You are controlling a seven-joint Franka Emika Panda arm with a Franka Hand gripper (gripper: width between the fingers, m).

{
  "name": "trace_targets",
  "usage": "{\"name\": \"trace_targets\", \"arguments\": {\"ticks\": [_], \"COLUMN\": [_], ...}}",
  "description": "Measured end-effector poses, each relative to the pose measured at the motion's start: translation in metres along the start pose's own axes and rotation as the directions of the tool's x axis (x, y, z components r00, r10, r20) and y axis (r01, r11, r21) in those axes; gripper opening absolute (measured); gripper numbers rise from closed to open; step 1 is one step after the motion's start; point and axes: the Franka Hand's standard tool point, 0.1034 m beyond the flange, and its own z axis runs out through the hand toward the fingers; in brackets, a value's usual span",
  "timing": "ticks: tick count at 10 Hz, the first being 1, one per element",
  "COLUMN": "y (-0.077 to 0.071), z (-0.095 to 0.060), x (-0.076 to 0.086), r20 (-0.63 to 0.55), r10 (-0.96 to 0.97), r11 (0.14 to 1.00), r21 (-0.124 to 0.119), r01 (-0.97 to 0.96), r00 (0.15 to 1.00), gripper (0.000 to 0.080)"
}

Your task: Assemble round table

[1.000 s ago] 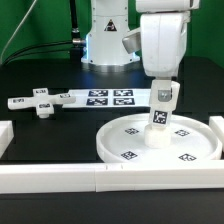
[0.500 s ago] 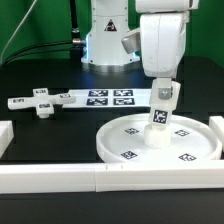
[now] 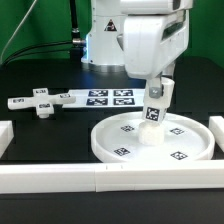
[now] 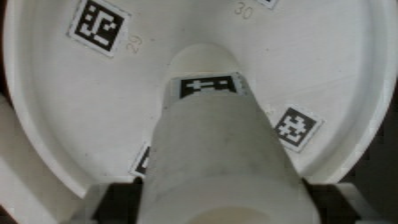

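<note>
The round white disc (image 3: 115, 140) with square tags lies on the black table at the exterior view's right. The stubby tagged post (image 3: 152, 120) stands on the middle of the disc, leaning slightly. My gripper (image 3: 157, 97) is shut on the post's upper part. In the wrist view the post (image 4: 222, 140) fills the centre, with my gripper (image 4: 228, 204) and its black fingers (image 4: 118, 200) on both sides of it, and the disc (image 4: 54, 90) lies beneath. The cross-shaped piece (image 3: 40, 104) lies apart at the exterior view's left.
The marker board (image 3: 108, 97) lies behind the disc. A long white rail (image 3: 100, 180) runs along the front. Short rail pieces stand at the left (image 3: 5, 135) and right (image 3: 216, 124). The robot base (image 3: 108, 40) is at the back.
My wrist has turned and shifted toward the exterior view's left with the post in its grip. The disc has slid slightly left with it.
</note>
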Motion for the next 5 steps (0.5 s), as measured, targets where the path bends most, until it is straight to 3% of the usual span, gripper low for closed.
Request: {"name": "trace_targets", "arguments": {"ticks": [1, 5], "y": [-0.001, -0.0028], "z": [0.0024, 0.0042], "x": [-0.0025, -0.0016], "r20": [-0.011, -0.006], "r10": [0.105, 0.349], "r11": [0.994, 0.937], "r21": [0.024, 0.033], "r01": [-0.104, -0.348], "r00": [0.994, 0.937], "gripper": [0.0407, 0.0407]}}
